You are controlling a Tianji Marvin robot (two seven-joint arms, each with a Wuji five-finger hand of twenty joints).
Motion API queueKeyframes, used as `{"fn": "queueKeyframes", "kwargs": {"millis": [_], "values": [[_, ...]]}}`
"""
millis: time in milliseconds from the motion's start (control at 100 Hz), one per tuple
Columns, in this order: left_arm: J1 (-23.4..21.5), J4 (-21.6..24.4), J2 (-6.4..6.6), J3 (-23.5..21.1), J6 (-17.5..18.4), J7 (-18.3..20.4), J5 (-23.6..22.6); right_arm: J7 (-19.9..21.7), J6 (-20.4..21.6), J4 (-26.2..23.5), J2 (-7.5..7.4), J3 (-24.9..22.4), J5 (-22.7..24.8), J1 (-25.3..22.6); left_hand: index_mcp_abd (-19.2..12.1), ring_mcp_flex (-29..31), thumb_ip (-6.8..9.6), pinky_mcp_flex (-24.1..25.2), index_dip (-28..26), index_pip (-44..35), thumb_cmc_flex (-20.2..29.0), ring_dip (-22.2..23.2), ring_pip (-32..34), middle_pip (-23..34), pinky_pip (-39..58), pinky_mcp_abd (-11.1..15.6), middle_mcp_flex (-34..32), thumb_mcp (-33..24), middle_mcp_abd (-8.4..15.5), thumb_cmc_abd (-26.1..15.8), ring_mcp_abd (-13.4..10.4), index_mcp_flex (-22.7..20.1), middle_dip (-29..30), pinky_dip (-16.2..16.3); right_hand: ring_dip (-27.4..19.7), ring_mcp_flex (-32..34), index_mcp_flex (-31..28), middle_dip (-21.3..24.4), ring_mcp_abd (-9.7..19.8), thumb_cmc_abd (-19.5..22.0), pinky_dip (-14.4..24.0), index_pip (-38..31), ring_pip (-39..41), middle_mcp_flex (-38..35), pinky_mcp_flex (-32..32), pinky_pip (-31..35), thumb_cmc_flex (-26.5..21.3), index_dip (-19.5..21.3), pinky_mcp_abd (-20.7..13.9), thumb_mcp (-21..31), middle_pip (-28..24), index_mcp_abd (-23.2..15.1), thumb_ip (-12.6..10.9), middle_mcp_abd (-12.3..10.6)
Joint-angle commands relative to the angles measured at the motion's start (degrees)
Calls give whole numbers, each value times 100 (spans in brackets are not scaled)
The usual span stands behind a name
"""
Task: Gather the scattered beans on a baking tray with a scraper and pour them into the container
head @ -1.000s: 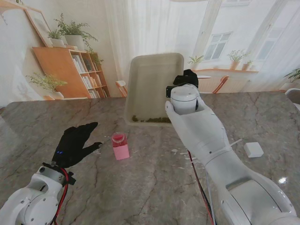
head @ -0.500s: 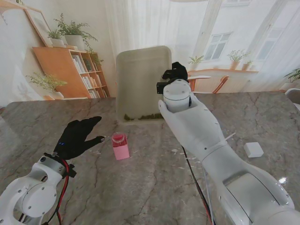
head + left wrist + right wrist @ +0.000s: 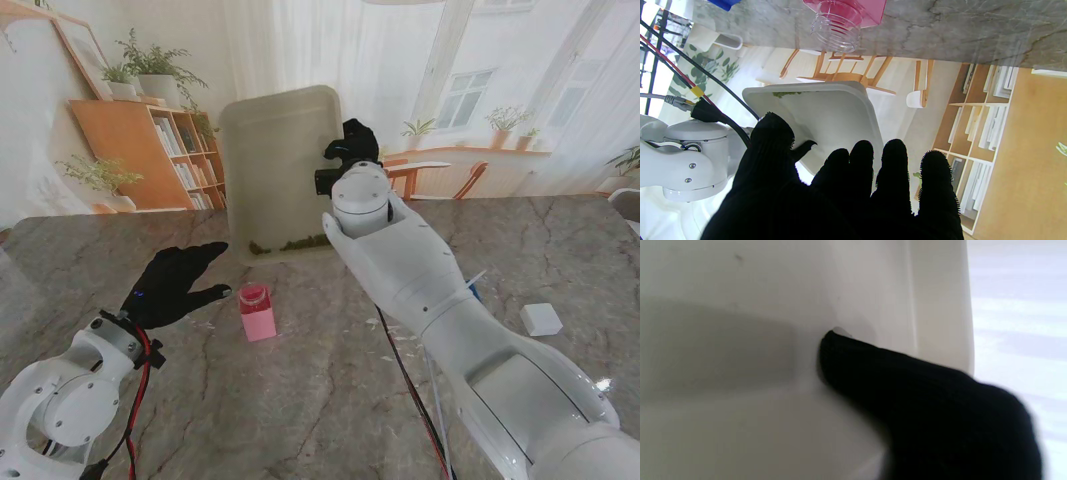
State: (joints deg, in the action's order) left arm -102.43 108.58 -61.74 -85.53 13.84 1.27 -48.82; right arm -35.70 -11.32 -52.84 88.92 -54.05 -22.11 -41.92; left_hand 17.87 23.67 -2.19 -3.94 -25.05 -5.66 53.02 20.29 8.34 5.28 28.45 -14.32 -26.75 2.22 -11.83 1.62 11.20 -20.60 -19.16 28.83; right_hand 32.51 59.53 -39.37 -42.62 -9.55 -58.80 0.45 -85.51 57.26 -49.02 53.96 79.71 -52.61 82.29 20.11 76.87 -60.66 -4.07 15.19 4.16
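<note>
My right hand (image 3: 347, 150) is shut on the edge of the white baking tray (image 3: 275, 150), holding it tilted steeply in the air over the table. Green beans (image 3: 290, 243) lie heaped along the tray's lowest edge. The pink container (image 3: 256, 311) with a clear threaded neck (image 3: 837, 28) stands on the table just nearer to me than that edge. My left hand (image 3: 178, 285), in a black glove, hovers open to the left of the container with fingers spread. The right wrist view shows a gloved finger (image 3: 907, 373) pressed against the tray (image 3: 740, 340). No scraper can be made out.
A small white block (image 3: 541, 319) lies on the marble table (image 3: 330, 400) at the right. A blue object (image 3: 472, 293) peeks out behind my right forearm. Red and black cables (image 3: 415, 380) run along the right arm.
The right hand has carried the tilted tray leftward, its low edge now just beyond the container. The left hand has shifted slightly right, toward the container.
</note>
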Motion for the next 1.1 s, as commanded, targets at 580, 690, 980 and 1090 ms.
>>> {"fn": "queueKeyframes", "kwargs": {"millis": [580,690,980,1090], "values": [[448,321,193,-192,623,1223,380,285,202,-183,94,189,-34,41,-42,37,12,9,-11,-5,95,-15,46,-32,-144,-121,-77,14,130,-492,23,-112,-78,128,18,71,45,-322,300,34,195,-180,628,-148,356,916,-1082,246,-236,821,-784,-43,-56,-866],[531,305,217,-175,639,1368,439,340,298,-178,82,220,-10,31,-48,32,11,15,-8,-2,92,-16,44,-35,-149,-115,-73,16,136,-496,15,-106,-76,130,16,69,50,-321,303,33,191,-178,629,-148,356,919,-1083,246,-236,823,-784,-40,-56,-865],[620,255,229,-131,656,1422,470,418,510,-233,64,308,14,-17,-42,40,9,10,-6,-3,91,-16,47,-32,-155,-120,-79,19,130,-501,21,-112,-75,137,16,66,38,-321,291,15,181,-181,631,-148,355,932,-1086,242,-233,829,-785,-42,-50,-865],[625,253,229,-117,624,1433,476,486,614,-243,42,351,84,-35,-37,35,10,8,-4,-1,95,-17,45,-36,-156,-118,-72,15,123,-509,21,-106,-73,139,17,73,37,-321,292,18,178,-181,635,-148,354,937,-1083,241,-218,831,-785,-40,-48,-865]]}}
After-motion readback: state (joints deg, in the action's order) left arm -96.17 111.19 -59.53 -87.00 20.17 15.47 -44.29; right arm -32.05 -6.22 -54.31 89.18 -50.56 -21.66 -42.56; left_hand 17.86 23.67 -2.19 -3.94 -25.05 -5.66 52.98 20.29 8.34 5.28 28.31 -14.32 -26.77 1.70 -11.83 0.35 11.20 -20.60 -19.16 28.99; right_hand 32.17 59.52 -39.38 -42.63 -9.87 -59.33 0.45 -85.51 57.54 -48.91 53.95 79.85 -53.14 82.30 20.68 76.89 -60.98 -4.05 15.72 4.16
